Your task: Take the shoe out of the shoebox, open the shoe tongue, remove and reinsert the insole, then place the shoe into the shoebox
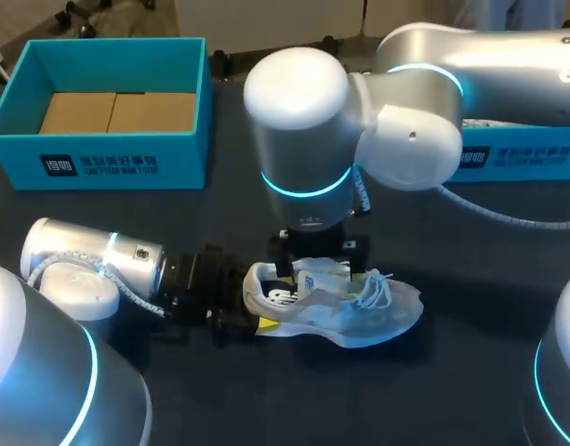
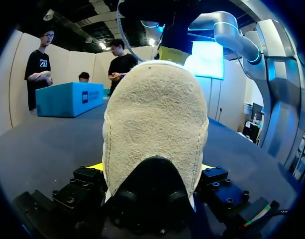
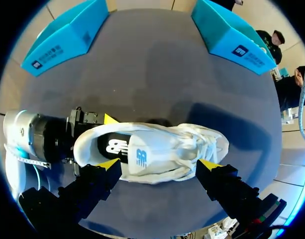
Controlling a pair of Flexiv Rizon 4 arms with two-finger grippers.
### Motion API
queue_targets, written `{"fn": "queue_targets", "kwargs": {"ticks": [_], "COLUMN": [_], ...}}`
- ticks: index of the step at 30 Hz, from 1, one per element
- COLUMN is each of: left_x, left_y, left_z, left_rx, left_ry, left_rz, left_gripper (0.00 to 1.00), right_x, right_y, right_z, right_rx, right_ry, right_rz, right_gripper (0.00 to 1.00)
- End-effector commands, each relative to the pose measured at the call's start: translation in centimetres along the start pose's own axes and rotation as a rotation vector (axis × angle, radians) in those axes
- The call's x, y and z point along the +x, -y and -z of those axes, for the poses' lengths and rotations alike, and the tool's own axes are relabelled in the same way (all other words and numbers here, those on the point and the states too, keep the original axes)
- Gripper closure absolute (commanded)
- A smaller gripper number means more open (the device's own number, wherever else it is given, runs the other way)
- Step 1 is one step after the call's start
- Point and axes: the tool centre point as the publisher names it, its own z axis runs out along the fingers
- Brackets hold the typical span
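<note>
The white shoe point(image 1: 336, 311) stands on its sole on the dark table point(image 1: 294, 409), well apart from the open teal shoebox point(image 1: 126, 163), its long axis running across the table with the heel toward my left arm. The left gripper point(image 2: 150, 167) grips the heel from both sides. The right gripper point(image 3: 158, 164) hangs over the collar, fingers wide and empty, so it looks best placed for the tongue.
</note>
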Motion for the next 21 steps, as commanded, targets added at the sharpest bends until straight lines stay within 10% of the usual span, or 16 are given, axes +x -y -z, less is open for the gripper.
{"fn": "queue_targets", "kwargs": {"ticks": [1,21], "left_x": [0.2,0.2], "left_y": [-0.1,-0.1], "left_z": [-0.1,-0.1], "left_rx": [-0.002,-0.002], "left_ry": [0.002,0.002], "left_rz": [0.0,0.0], "left_gripper": [1.0,1.0], "right_x": [3.4,2.2], "right_y": [0.4,0.3], "right_z": [-1.1,-3.1], "right_rx": [-0.002,-0.045], "right_ry": [0.329,0.418], "right_rz": [-0.277,-0.42], "right_gripper": [0.0,0.0]}}
